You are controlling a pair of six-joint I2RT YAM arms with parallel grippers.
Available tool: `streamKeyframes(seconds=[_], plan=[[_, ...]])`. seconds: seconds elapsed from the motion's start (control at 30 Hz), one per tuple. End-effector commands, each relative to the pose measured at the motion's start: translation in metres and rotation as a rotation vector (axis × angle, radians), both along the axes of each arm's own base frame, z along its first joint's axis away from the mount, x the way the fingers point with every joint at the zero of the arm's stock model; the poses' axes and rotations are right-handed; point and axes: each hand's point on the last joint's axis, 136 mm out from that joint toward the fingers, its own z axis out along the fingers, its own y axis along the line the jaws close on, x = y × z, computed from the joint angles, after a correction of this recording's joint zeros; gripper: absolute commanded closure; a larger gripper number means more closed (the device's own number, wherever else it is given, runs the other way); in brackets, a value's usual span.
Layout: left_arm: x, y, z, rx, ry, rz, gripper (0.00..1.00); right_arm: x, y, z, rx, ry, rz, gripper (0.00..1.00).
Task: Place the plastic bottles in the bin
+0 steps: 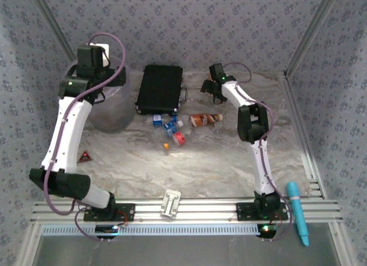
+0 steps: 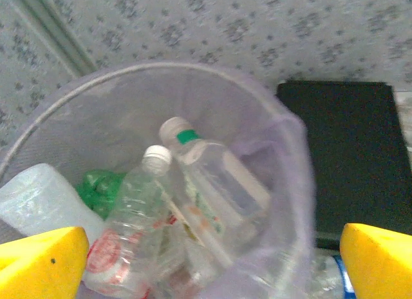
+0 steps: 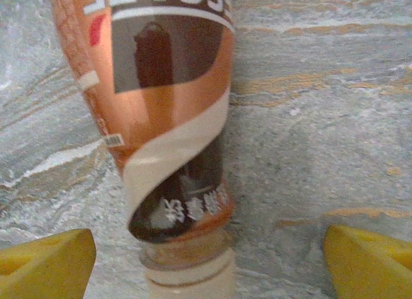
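1. Clearly, the left gripper [image 2: 212, 263] hangs over the bin [image 2: 161, 68] with its jaws wide apart and empty; its yellow fingertips [image 2: 42, 260] are cut off at the corners.
2. Inside, clear bottles [image 2: 215, 176] overlap, half hiding a green one [image 2: 96, 186].
3. On the table [image 3: 322, 118], the right gripper [image 3: 206, 263] gapes either side of a brown-labelled bottle [image 3: 167, 106] without touching it; the bottle's cap runs off-frame.
4. Beside the black case [image 1: 159, 88], the loose bottles [image 1: 169, 127] are few enough to count.

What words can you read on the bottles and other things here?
Brown-and-orange bottle: big white letters, upside down and cut off at the picture's edge, reading "ESCAFE"; the small white print near its neck is blurred.
Red-labelled bottle in the bin: print too blurred to read.
Nothing else is readable.
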Motion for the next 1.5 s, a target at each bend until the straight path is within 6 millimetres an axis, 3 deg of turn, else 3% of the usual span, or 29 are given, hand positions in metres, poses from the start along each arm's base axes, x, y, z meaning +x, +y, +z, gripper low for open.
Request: streamKeyframes(seconds=[0.0,0.2,0.37,0.53,0.87,1.03,1.13,1.3,1.47], plan=[[-0.026,-0.023,0.031,-0.036,-0.083,-0.035,0.0,-0.003,-0.009,-0.023,-0.003,0.056,-0.07,0.08],[-0.045,-0.095,0.027,-0.236,-0.085,-0.226,0.0,0.001,-0.015,-0.031,-0.004,0.064,-0.098,0.17],[-0.045,-0.117,0.014,-0.313,-0.052,-0.265,0.0,0.001,-0.015,-0.022,-0.021,0.056,-0.072,0.38],[-0.042,-0.132,0.008,-0.356,-0.032,-0.299,0.0,0.0,-0.015,0.0,-0.046,0.018,-0.023,0.57],[-0.02,-0.176,0.005,-0.544,-0.019,-0.37,0.0,-0.024,-0.014,0.071,-0.039,-0.042,0.112,0.67],[-0.006,-0.192,0.011,-0.697,-0.031,-0.353,0.0,-0.057,0.0,0.12,0.014,-0.118,0.252,0.68],[0.0,-0.209,0.012,-0.787,-0.01,-0.392,0.0,-0.088,0.013,0.147,0.057,-0.166,0.381,0.7],[0.012,-0.242,0.001,-0.95,0.081,-0.445,0.0,-0.142,0.035,0.195,0.122,-0.287,0.543,0.7],[0.02,-0.268,-0.008,-1.067,0.138,-0.49,0.0,-0.187,0.06,0.227,0.142,-0.396,0.671,0.69]])
